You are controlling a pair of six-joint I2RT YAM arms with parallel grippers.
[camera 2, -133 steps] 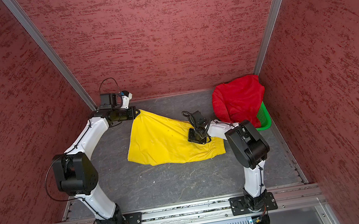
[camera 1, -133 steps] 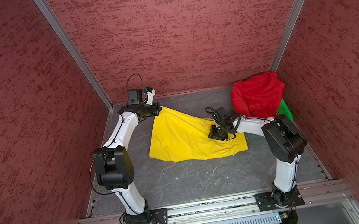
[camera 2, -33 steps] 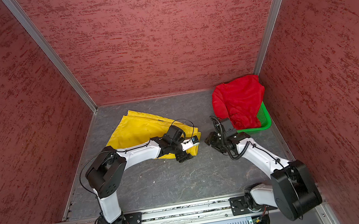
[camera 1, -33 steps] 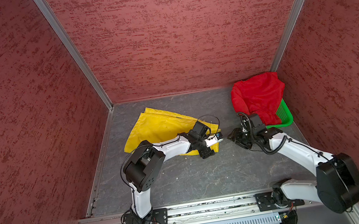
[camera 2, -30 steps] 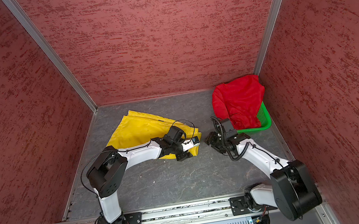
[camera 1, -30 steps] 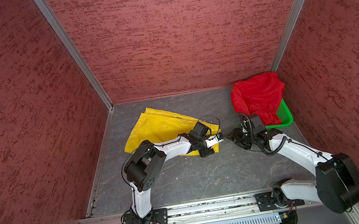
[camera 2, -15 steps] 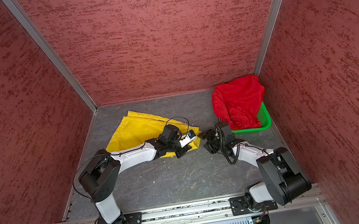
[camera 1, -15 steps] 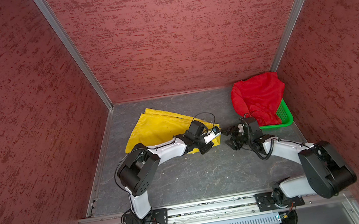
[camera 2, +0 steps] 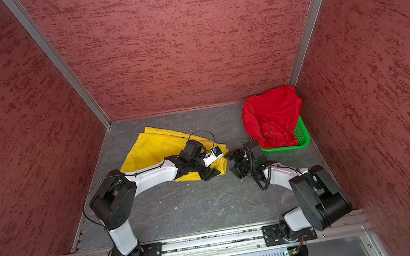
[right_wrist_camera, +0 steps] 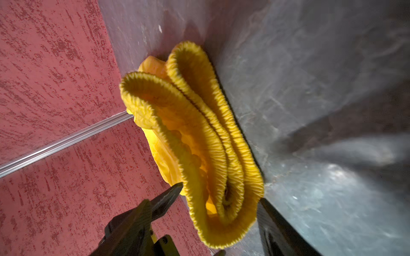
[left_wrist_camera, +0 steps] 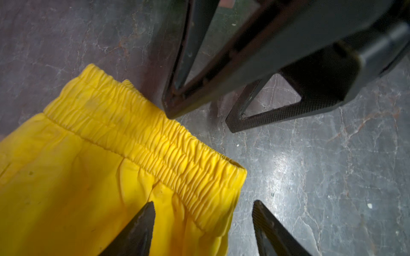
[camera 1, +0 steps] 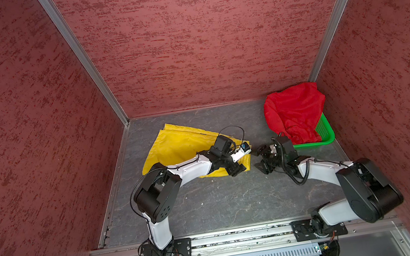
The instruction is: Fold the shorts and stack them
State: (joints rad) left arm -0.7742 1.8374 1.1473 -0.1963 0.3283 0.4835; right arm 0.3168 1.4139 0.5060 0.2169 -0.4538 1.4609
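The left gripper (left_wrist_camera: 203, 202) hangs with its jaws spread over the waistband corner of the yellow shorts (camera 1: 181, 146), holding nothing. The right gripper (right_wrist_camera: 220, 192) faces it, jaws also wide at the waistband's folded end, not clamped. The yellow shorts lie on the table (camera 1: 223, 201). The red shorts (camera 1: 293, 112) drape the basket (camera 1: 325, 129) at far right.

Two white arms (camera 1: 190, 168) with black joints
Black cables (camera 1: 297, 181) loop loose; left gripper (left_wrist_camera: 203, 202) fingers (left_wrist_camera: 142, 226) seem woven carbon.
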